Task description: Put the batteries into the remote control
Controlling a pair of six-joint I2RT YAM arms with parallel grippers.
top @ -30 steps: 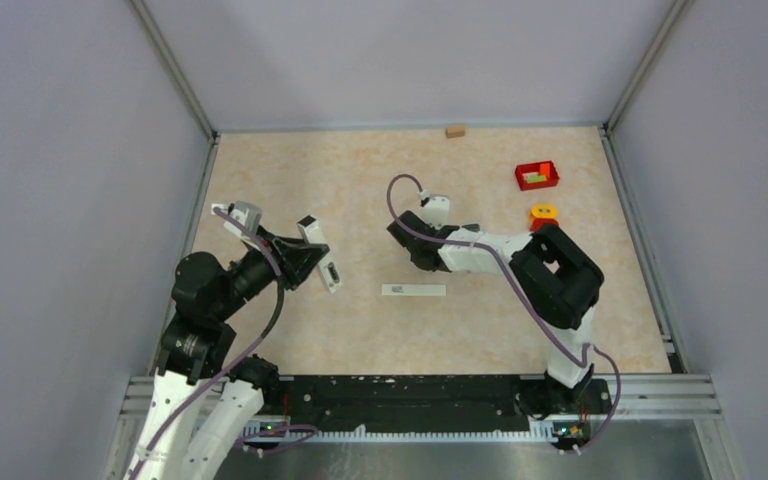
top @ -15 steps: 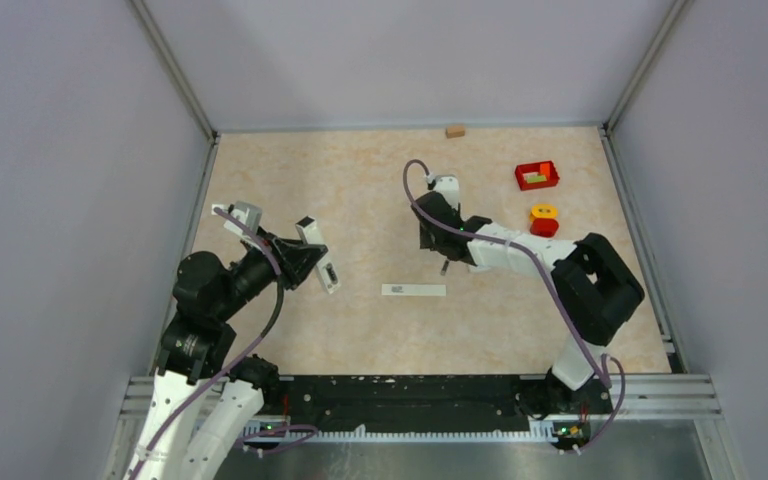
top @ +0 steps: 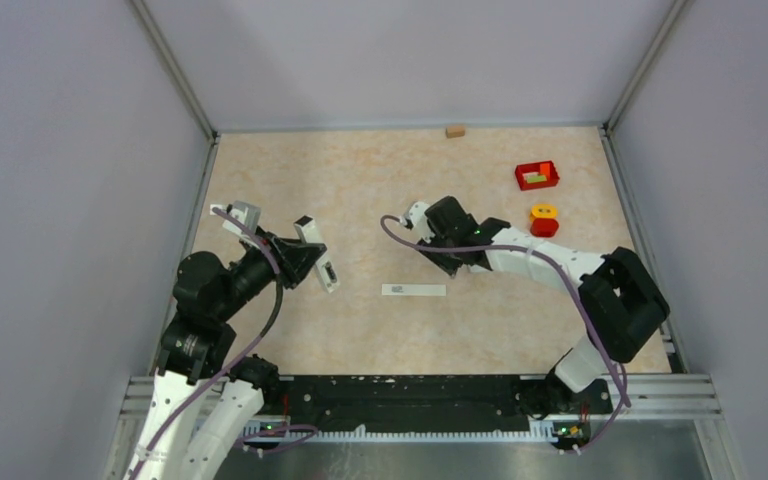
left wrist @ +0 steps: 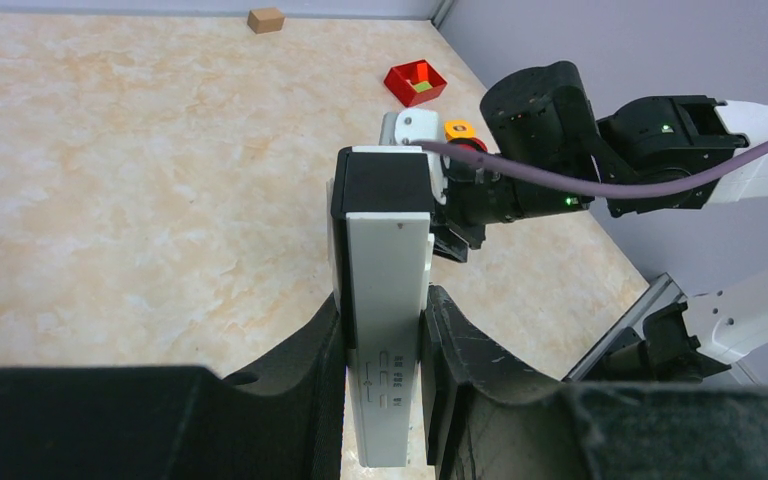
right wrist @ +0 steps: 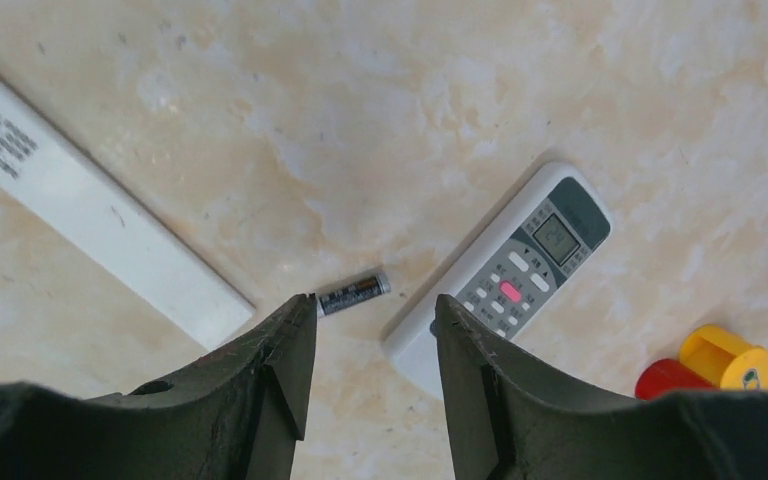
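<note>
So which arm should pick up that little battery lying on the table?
Right. The right hand is open just above the battery, which lies between the bar and the remote. The left hand is busy, shut on a white piece, and sits across the table.

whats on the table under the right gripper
Under the open right gripper lie one battery and, beside it, the remote control, face up, plus an end of the white bar. The remote's near end is hidden behind a finger; overhead, the arm covers both.
</note>
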